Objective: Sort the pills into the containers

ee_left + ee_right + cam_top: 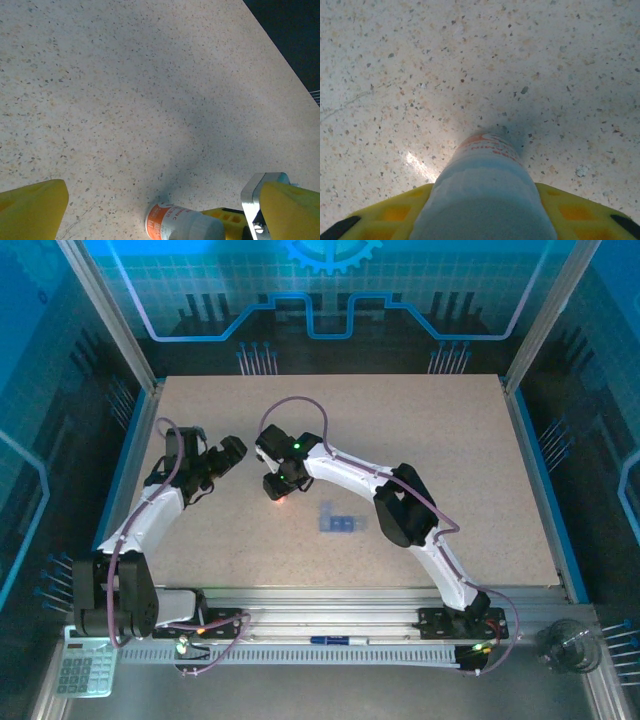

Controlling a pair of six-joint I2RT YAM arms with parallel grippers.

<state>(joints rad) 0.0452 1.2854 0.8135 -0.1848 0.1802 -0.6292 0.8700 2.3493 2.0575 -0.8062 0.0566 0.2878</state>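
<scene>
Hanging just left of the orange pill bottle (279, 496), the left gripper (218, 466) has its yellow fingers (31, 207) spread wide over the bare speckled tabletop (420, 430), holding nothing. The bottle seems to be upright, its base toward that tabletop, its white cap (202, 227) turned toward the right gripper (280, 483), whose yellow fingers (395, 214) are clamped on either side of it. Right of the bottle, and apart from it, sits the blue pill box (338, 523), its compartments too blurred to read.
</scene>
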